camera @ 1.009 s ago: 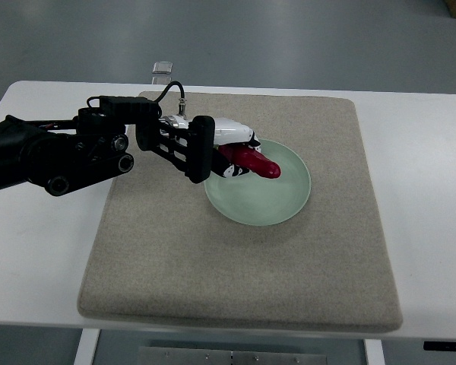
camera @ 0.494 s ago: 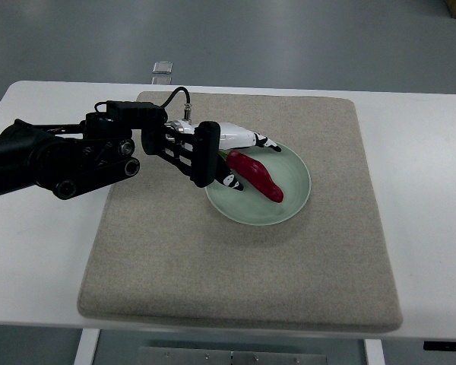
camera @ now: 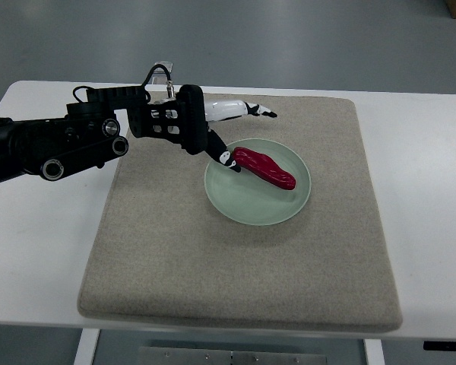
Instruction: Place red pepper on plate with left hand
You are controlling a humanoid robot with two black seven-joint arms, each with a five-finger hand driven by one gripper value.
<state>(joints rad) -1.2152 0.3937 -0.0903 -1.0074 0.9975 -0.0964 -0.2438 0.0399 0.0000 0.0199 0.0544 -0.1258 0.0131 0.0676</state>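
Observation:
A red pepper [camera: 266, 167] lies on the pale green plate [camera: 251, 205], in its upper right part, pointing down to the right. My left hand [camera: 239, 133] is open, its white fingers spread above the plate's upper left rim. One lower fingertip [camera: 229, 160] is close to the pepper's left end; I cannot tell whether it touches. The black left arm [camera: 68, 144] comes in from the left edge. The right arm does not show.
The plate sits on a beige mat [camera: 235, 266] that covers most of a white table [camera: 425, 190]. A small clear bracket [camera: 162, 71] stands at the table's back edge, behind the hand.
The left hand has let go of the pepper, opened, and drawn back up and to the left. The pepper now lies on the plate.

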